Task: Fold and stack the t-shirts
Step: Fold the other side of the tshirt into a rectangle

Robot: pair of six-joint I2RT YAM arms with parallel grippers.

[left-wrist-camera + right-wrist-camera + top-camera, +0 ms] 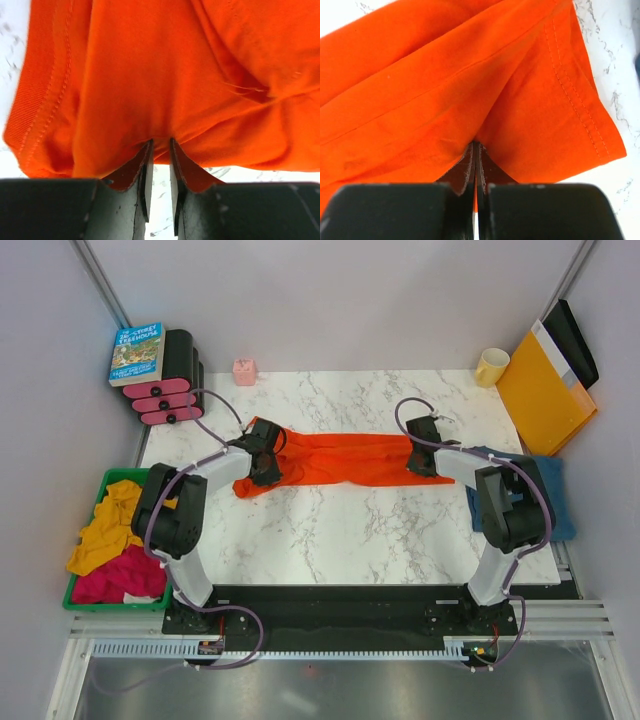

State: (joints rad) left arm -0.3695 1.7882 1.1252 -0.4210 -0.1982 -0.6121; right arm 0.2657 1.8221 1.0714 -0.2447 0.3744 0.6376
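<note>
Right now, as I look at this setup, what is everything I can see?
table: one, white marble, centre
orange-red t-shirt: one, stretched out across the table's middle
dark blue t-shirt: one, folded, table's right edge
bin: one, green, left of the table, holding yellow and pink clothes
book: one, blue cover, far left corner
stacked cases: three, black and pink, under the book
small box: one, pink, far edge
mug: one, yellow, far right
envelope: one, orange-yellow, leaning far right
folder: one, black, behind the envelope
left arm: one, black, jaws pinching the orange-red shirt's left end
right arm: one, black, jaws shut on its right end
</note>
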